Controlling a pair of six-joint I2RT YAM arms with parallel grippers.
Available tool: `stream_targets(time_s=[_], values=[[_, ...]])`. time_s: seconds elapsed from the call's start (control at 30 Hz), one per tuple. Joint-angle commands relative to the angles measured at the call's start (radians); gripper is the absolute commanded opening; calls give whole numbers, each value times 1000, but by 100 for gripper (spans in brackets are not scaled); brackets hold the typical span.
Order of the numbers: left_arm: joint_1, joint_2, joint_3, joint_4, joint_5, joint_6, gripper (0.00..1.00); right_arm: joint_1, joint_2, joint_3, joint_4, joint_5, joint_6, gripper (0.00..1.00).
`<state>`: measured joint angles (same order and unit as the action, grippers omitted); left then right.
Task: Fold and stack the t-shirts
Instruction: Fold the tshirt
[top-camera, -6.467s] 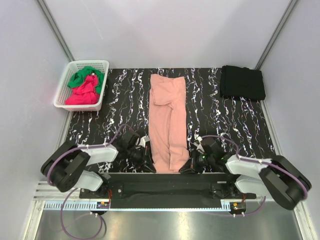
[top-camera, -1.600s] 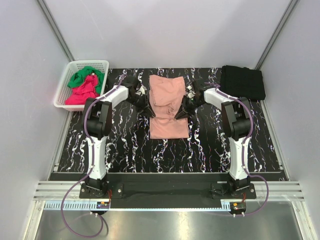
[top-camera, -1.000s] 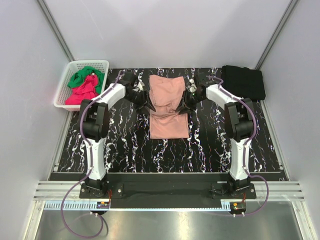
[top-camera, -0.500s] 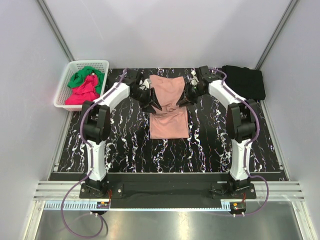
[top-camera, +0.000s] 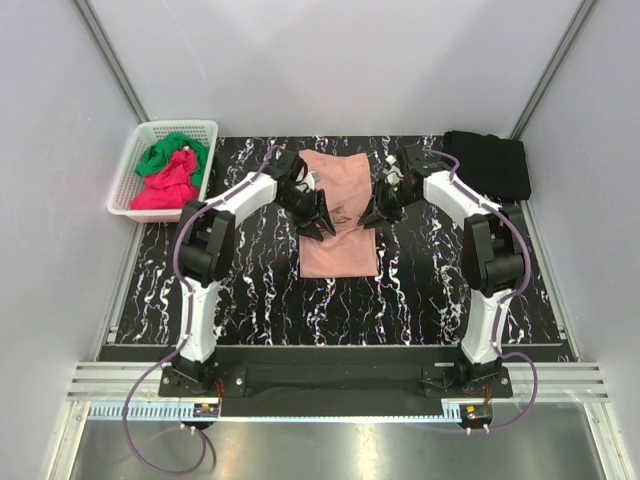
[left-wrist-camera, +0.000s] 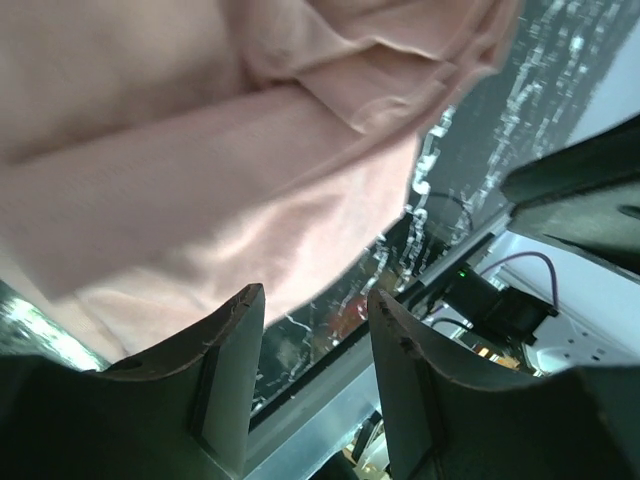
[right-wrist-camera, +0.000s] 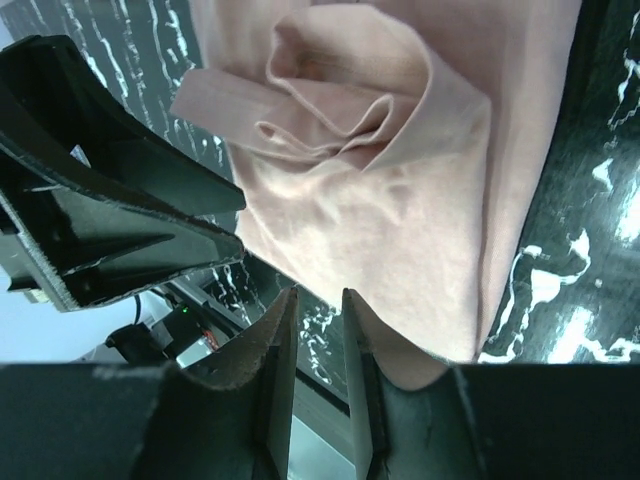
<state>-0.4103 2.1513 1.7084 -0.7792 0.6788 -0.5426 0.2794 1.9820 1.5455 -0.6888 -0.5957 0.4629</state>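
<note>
Your left gripper (left-wrist-camera: 310, 345) stands open with nothing between its fingers, hovering just over the left edge of the salmon-pink t-shirt (top-camera: 338, 252). Your right gripper (right-wrist-camera: 312, 345) shows a narrower gap, also empty, at the shirt's right edge. The shirt lies doubled over at the middle of the bench (top-camera: 250, 290), and its upper layer is bunched into loose ridges between the two grippers.

The fold looks laid but not tidy. Lift both grippers straight up before you draw them away, or a fingertip may drag the top layer askew. I'd flatten that bunched ridge before any further fold, and work both sides evenly.

On the far right the black t-shirt (top-camera: 485, 165) sits folded, likely the place to stack. The white basket (top-camera: 178, 124) at far left holds the green t-shirt (top-camera: 165, 152) and the magenta-red t-shirt (top-camera: 165, 192). Pale walls close in on three sides.
</note>
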Motion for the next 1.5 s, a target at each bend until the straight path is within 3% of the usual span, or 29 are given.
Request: stream_targets(time_s=[0.0, 0.37, 0.8, 1.23, 1.47], values=[[4, 39, 14, 32, -31, 21, 50, -2, 52, 22, 38, -26, -24, 30], [7, 125, 111, 35, -122, 15, 49, -5, 167, 99, 74, -39, -36, 29], [48, 139, 158, 31, -120, 7, 49, -5, 244, 222, 55, -33, -38, 30], [54, 214, 235, 28, -183, 3, 50, -8, 310, 257, 54, 59, -56, 29], [59, 219, 281, 15, -145, -17, 50, -14, 298, 280, 44, 70, -47, 28]])
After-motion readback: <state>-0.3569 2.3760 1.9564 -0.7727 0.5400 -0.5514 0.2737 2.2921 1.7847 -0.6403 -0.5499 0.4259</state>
